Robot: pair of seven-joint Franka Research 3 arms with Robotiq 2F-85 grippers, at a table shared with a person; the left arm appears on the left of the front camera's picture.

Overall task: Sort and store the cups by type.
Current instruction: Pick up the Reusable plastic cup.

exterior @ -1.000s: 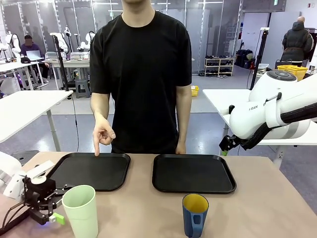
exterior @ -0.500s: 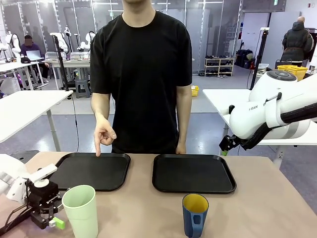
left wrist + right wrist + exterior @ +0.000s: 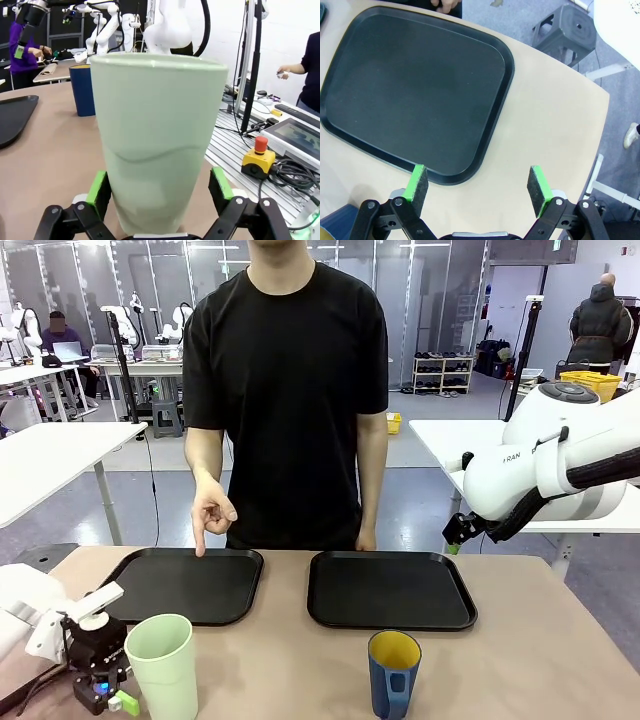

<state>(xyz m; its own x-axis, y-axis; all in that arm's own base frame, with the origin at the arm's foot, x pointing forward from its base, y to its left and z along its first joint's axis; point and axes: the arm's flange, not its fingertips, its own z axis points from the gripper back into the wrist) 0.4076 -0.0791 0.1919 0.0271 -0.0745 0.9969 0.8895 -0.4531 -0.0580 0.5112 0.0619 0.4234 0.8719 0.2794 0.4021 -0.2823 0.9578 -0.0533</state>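
Left fingers (image 3: 98, 192) stand wide around the green tumbler (image 3: 157, 145), unclosed. Blue mug (image 3: 393, 672) near it; nothing stored yet.

Toward the right of the front view, the white right arm (image 3: 545, 475) is showing small dark capital letters on the side of its rounded casing. They are reading "FRAN", and the rest of the word is being hidden behind the link crossing in front of it. At the right edge of the left wrist view, a slanted screen (image 3: 300, 137) is displaying something too blurred to read. Nothing else is reading clearly.
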